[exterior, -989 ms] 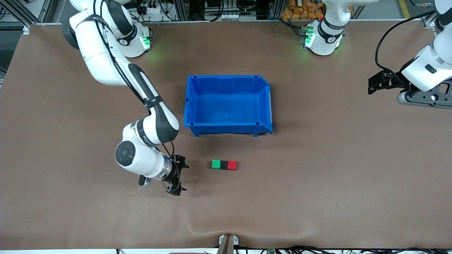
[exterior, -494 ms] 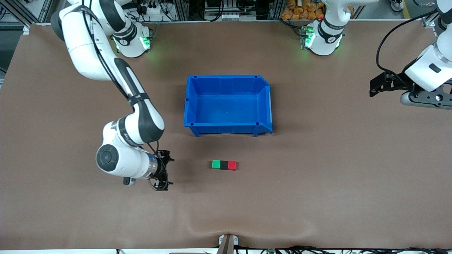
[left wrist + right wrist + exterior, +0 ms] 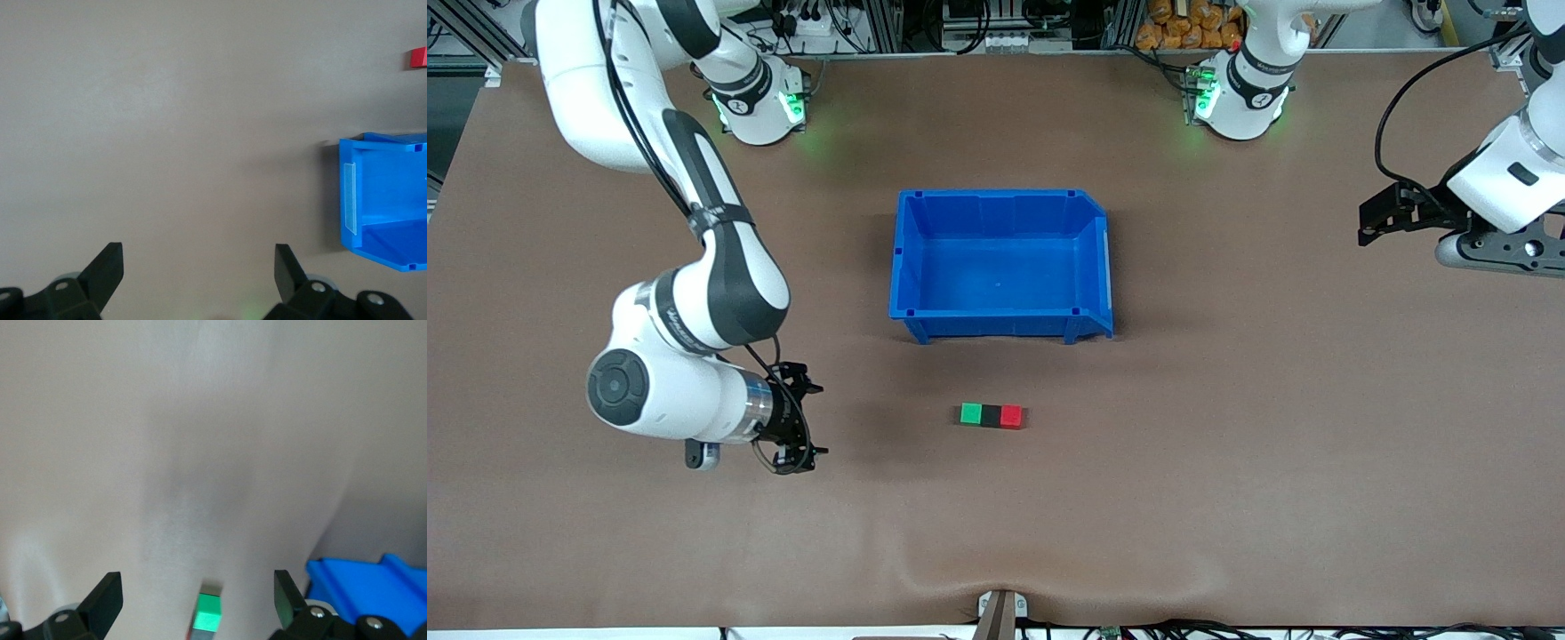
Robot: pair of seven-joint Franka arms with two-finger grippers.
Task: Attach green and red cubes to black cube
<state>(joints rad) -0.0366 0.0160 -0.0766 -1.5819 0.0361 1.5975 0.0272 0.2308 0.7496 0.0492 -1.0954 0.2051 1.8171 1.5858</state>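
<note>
Three cubes are sitting joined: green cube (image 3: 970, 413), black cube (image 3: 991, 414), red cube (image 3: 1011, 416) | blue bin (image 3: 1000, 204) at their 12 o'clock | right gripper (image 3: 798, 423) at 9 o'clock, fingers spread, empty | left gripper (image 3: 1380, 216) waiting, spread, empty | attaching looks done; next, parking.

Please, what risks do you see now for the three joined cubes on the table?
1. The green cube, black cube and red cube lie in a row beside the open right pincer; a low sweep might knock them apart.
2. The left pincer waits open near the table's end, so it poses little danger.
</note>
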